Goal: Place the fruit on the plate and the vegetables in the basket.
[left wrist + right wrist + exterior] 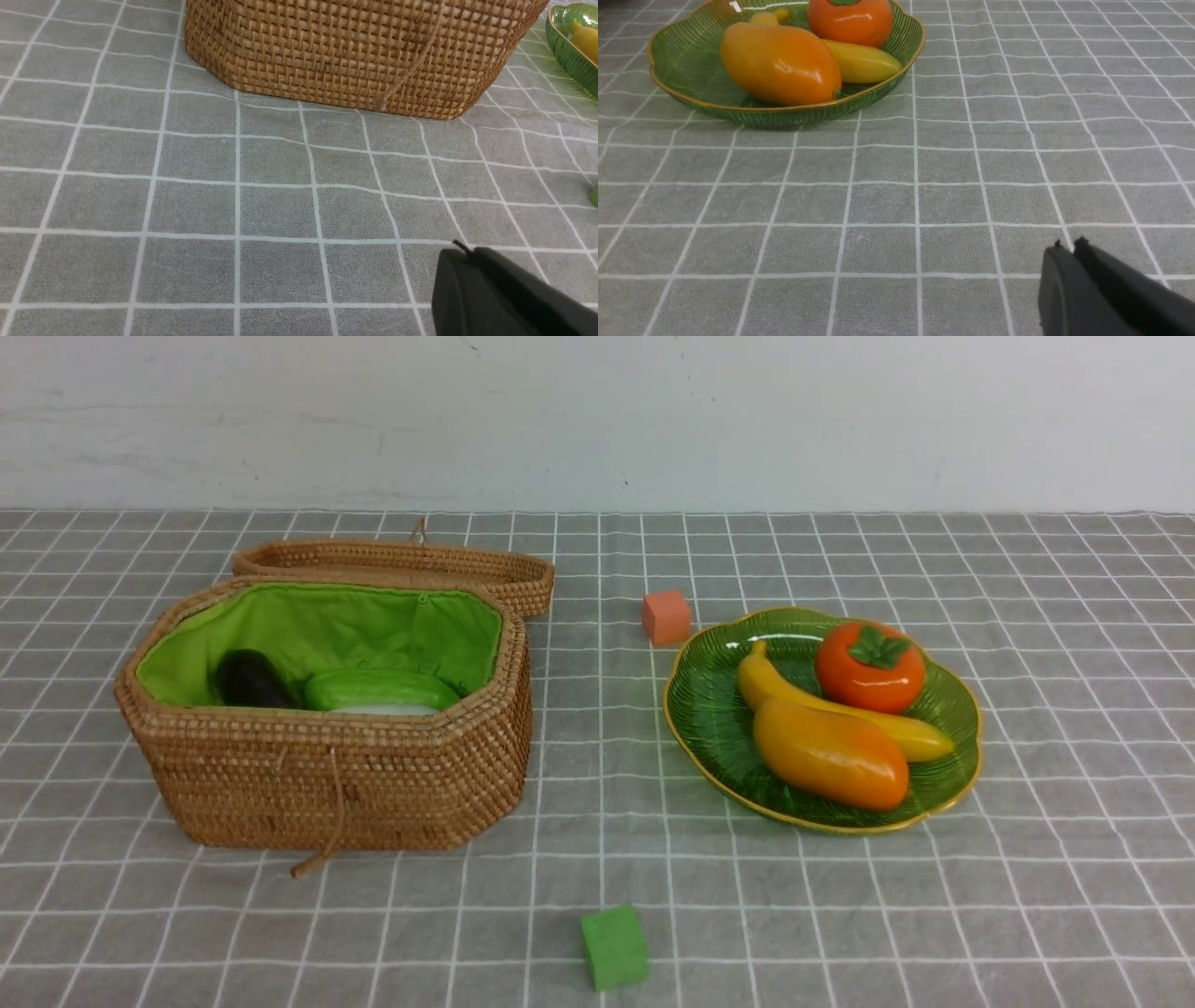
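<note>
The yellow banana (840, 705), orange-yellow mango (829, 753) and round orange persimmon (870, 665) are lying on the ribbed green glass plate (714, 728), the dark purple eggplant (250, 679) and light-green cucumber (381, 689) are sitting in the woven rattan basket (345, 775) (lid open), and the left claw (460, 249), clenched, and right claw (1066, 245), slightly open, are hanging empty over the counter (597, 859).

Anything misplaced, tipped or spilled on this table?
Nothing stands out. The yellow banana, orange-yellow mango and round persimmon sit on the green glass plate; the purple eggplant and green cucumber lie inside the woven basket.

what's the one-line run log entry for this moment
plate: banana, mango, persimmon | basket: eggplant, cucumber | left claw: shut, empty | right claw: slightly open, empty
</note>
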